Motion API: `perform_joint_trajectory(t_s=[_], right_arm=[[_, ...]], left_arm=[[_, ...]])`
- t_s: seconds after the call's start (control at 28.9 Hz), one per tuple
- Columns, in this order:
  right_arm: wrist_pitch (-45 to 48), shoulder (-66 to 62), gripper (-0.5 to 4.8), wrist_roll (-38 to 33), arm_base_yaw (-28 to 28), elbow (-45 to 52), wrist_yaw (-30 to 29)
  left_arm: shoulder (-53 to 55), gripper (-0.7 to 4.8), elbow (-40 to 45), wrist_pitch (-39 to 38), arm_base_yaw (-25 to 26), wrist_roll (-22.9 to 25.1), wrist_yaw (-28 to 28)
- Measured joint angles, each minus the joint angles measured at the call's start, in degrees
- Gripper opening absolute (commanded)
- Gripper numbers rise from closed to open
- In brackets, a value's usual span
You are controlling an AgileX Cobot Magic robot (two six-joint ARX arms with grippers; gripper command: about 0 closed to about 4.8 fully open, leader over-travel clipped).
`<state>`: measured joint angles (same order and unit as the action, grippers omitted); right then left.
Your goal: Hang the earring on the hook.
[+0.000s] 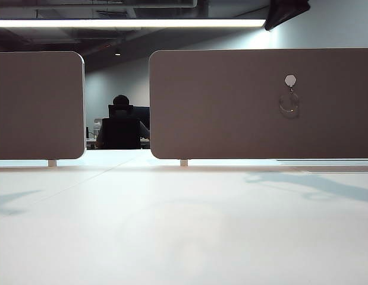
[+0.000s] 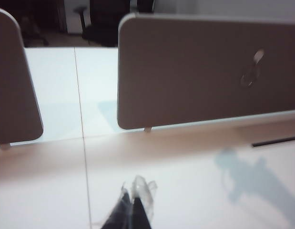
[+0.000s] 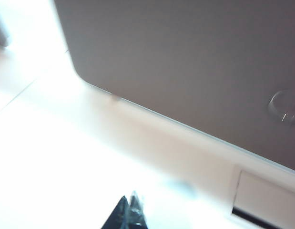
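Fingers of the left gripper [image 2: 133,202] are pressed together with nothing between them, high over the bare white bench [image 1: 184,225]; fingers of the right gripper [image 3: 129,210] are pressed together too and hold nothing, though that picture is blurry; neither gripper shows in the exterior view.

Up on the grey divider panel [image 1: 231,107] sits the hook [image 1: 291,80], a small white six-sided plate; the earring [image 1: 289,104] hangs just under it at 6 o'clock, touching the thin peg; so the hanging looks done to me. From the left wrist view the hook [image 2: 258,55] and the earring [image 2: 251,78] are far off at about 2 o'clock from the left fingers; from the right wrist view only part of the hoop [image 3: 284,106] shows, at about 2 o'clock from the right fingers.

I think the earring is very light and thin; the wire looks springy and easy to bend, and shiny, so it could slip; a bump might knock it off the peg. If it had to be picked again, the best place would be the side of the hoop, gently, away from the open end.

The bench is smooth, flat and pale, with soft shadows of the arms on it. A second divider panel [image 1: 38,104] stands at 9 o'clock; through the gap a person in a dark chair [image 1: 120,122] sits with their back turned, in a dim office with a long bright ceiling light [image 1: 130,23].
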<state>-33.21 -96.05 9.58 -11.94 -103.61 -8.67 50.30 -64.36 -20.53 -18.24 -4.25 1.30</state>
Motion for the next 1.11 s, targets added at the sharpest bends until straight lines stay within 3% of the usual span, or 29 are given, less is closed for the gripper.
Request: perform_joint_trajectory(t_s=[0.28, 0.48, 0.66, 0.76, 0.9, 1.11], right_arm=[[11.85, 29.94, -0.06, -4.02, -2.27, 27.36, -2.08], [10.93, 47.56, -0.06, -6.16, -4.00, 43.69, -3.58], [12.50, 61.13, -0.06, -9.25, -4.74, 55.74, -3.91], [13.62, 67.58, -0.06, -9.79, -4.76, 64.48, -3.52], [14.60, 74.95, -0.06, -10.01, -5.66, 74.47, -3.61], [20.87, 82.64, -0.06, -11.74, -7.13, 87.54, -6.54]], left_arm=[[-20.26, -0.06, 4.87, -4.66, -0.07, -0.50, 0.37], [-34.91, -0.06, 14.67, -7.58, -0.07, -0.55, 2.78], [-45.94, -0.06, 24.98, -1.07, -0.07, -0.55, 3.02], [-49.92, -0.06, 30.62, -0.02, -0.07, -0.87, 3.23], [-49.86, -0.06, 36.79, 0.35, -0.07, -4.92, 4.72], [-49.70, -0.06, 47.23, 8.66, -0.07, -5.75, 5.11]])
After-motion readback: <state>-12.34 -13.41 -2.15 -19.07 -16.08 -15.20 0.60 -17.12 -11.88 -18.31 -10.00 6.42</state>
